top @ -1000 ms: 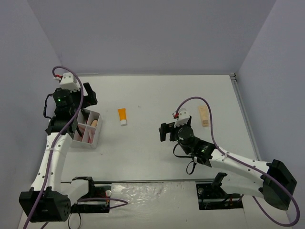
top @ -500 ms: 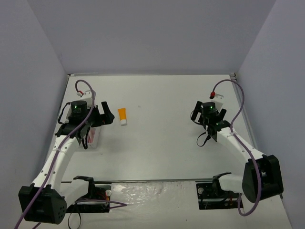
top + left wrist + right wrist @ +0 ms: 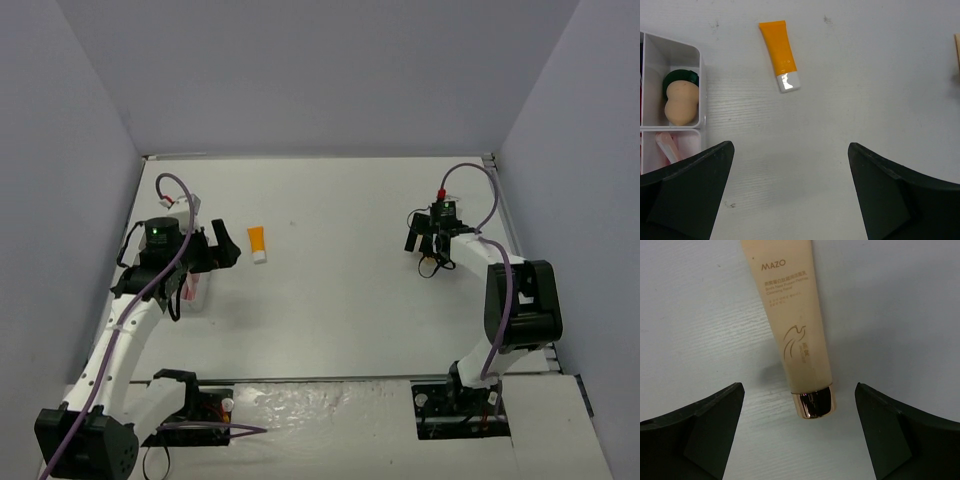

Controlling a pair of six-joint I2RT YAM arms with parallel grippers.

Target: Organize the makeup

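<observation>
Our right gripper (image 3: 799, 435) hangs wide open over the beige tube (image 3: 792, 335), a finger on each side of its shiny cap, so we think it is there to grab it. Our left gripper (image 3: 790, 200) is wide open too and holds nothing, aimed at the orange tube (image 3: 781, 57) lying on the table (image 3: 865, 100) near the white box (image 3: 700, 75), where the sponge (image 3: 679, 105) already sits.
</observation>
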